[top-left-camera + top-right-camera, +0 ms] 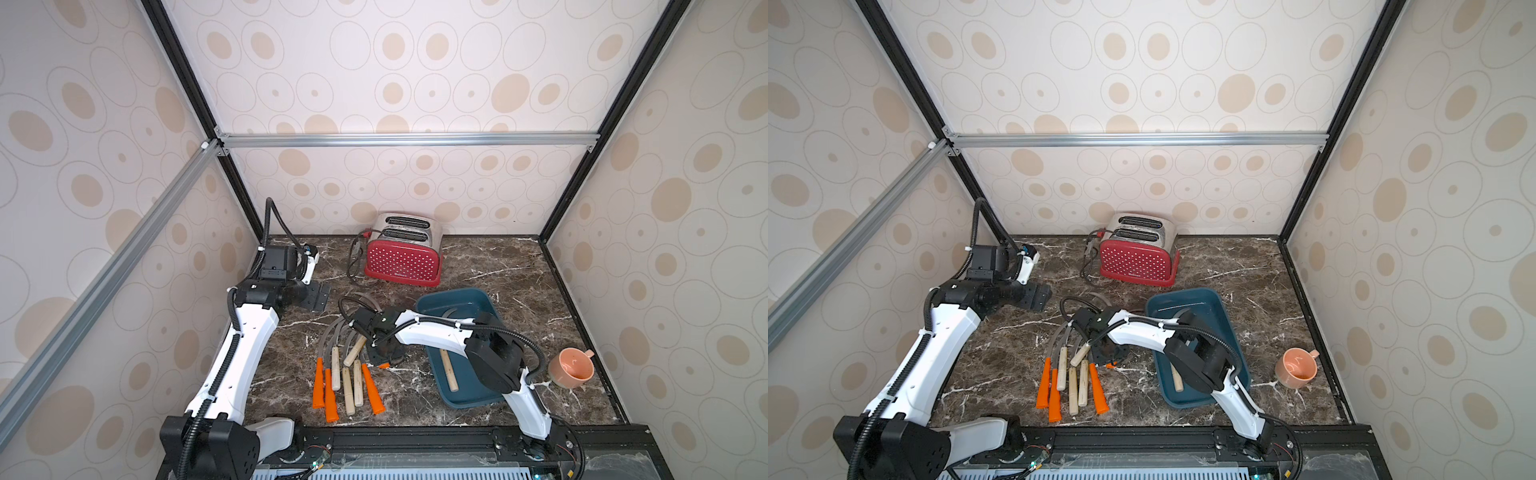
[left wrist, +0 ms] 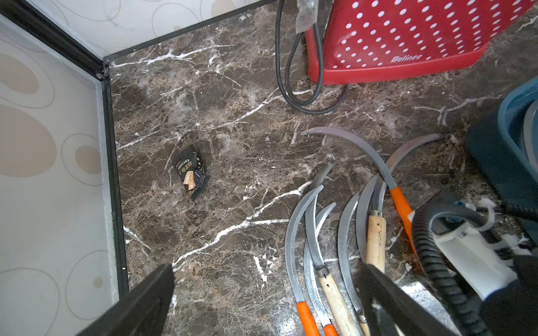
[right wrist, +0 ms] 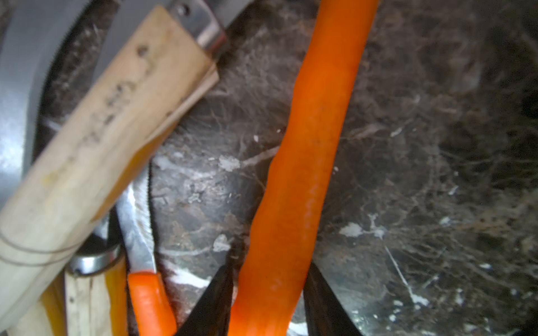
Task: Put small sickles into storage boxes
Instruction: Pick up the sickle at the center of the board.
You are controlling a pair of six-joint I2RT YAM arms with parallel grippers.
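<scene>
Several small sickles (image 1: 345,365) lie side by side on the marble table, with orange and pale wooden handles toward the front and grey blades fanned toward the back. My right gripper (image 1: 384,359) is down at the right end of this row. In the right wrist view its fingers (image 3: 269,267) straddle one sickle's orange handle (image 3: 308,145), which rests on the table. To the right sits the teal storage box (image 1: 449,293), holding a wooden-handled sickle (image 1: 449,370) partly hidden by my right arm. My left gripper (image 2: 263,276) hangs open and empty behind the pile.
A red dotted toaster (image 1: 403,257) with a looped black cord (image 1: 355,262) stands at the back. A pink mug (image 1: 571,368) stands upright at the right edge. A small black snack packet (image 2: 190,173) lies near the back left corner.
</scene>
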